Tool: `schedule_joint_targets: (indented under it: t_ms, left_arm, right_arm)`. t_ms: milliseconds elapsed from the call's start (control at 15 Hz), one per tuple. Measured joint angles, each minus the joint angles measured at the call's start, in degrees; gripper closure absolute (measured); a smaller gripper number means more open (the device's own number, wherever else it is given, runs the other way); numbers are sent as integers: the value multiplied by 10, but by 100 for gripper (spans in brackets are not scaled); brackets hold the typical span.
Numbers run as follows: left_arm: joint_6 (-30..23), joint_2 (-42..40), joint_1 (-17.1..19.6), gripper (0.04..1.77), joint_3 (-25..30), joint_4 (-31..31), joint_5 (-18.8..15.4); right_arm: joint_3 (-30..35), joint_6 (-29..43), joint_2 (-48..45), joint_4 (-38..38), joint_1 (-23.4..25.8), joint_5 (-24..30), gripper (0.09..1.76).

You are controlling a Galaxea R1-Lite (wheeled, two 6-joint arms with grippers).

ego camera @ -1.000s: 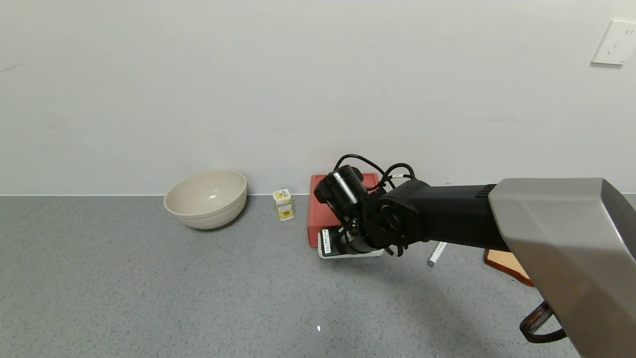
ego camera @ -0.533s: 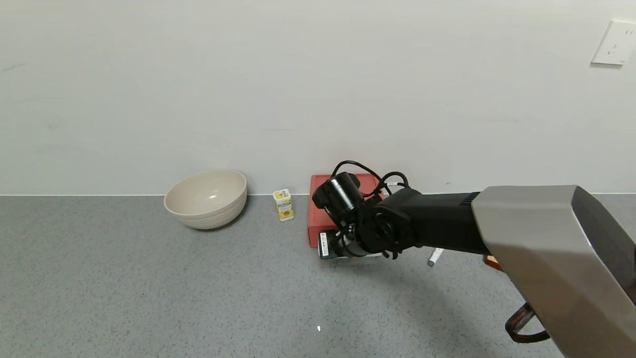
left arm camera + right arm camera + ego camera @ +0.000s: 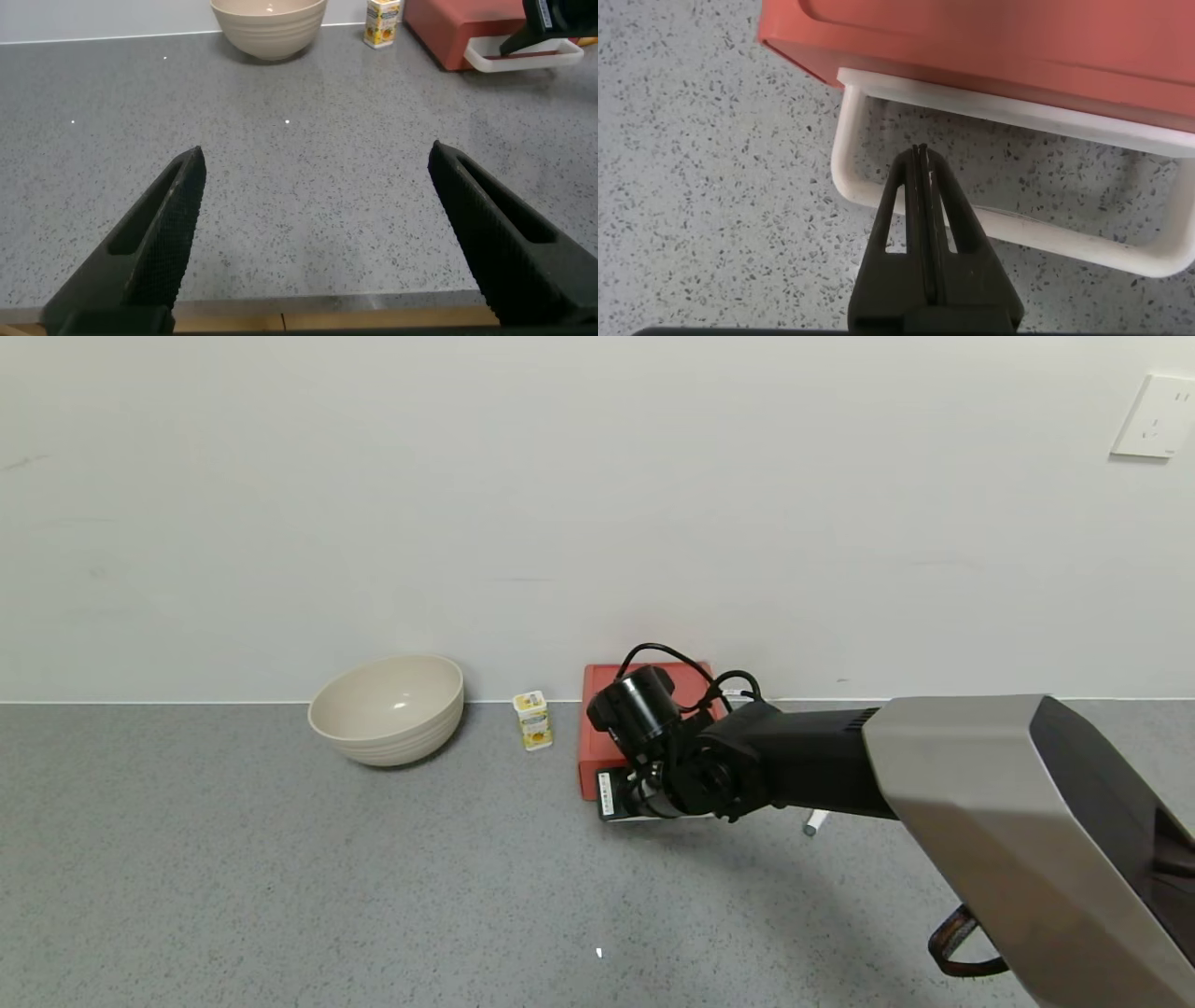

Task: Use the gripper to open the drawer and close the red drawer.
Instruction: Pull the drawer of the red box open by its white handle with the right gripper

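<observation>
Right claw (image 3: 922, 159) advanced, pressed together inside red drawer (image 3: 597, 737) handle (image 3: 878, 191); sticker unreadable.

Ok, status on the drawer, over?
Right hand shut, tips inside the white handle loop. Red drawer looks pushed in. Left hand open, parked clear. Nothing blocking.

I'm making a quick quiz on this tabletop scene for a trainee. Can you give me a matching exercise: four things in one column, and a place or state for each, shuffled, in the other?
Things:
1. beige bowl
2. red drawer
3. right pincer
4. left pincer

Places or states:
A. wide open above bare counter
B. shut, tips inside the white handle loop
C. against the wall, tray pushed in
D. left of the small yellow carton

Pairs: 1-D, 2-C, 3-B, 4-A
</observation>
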State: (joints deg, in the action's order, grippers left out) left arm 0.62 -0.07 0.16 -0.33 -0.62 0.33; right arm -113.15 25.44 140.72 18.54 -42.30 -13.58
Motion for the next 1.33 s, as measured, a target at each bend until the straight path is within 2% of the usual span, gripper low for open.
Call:
schedule_joint_targets:
  t_ms: [600,1333]
  left_arm:
    - [0,0,0,9,0,0,0]
    - [0,0,0,9,0,0,0]
  right_arm:
    - [-2,-5,8,13,3,8,173]
    - [-2,23,-4,108,-20,23,173]
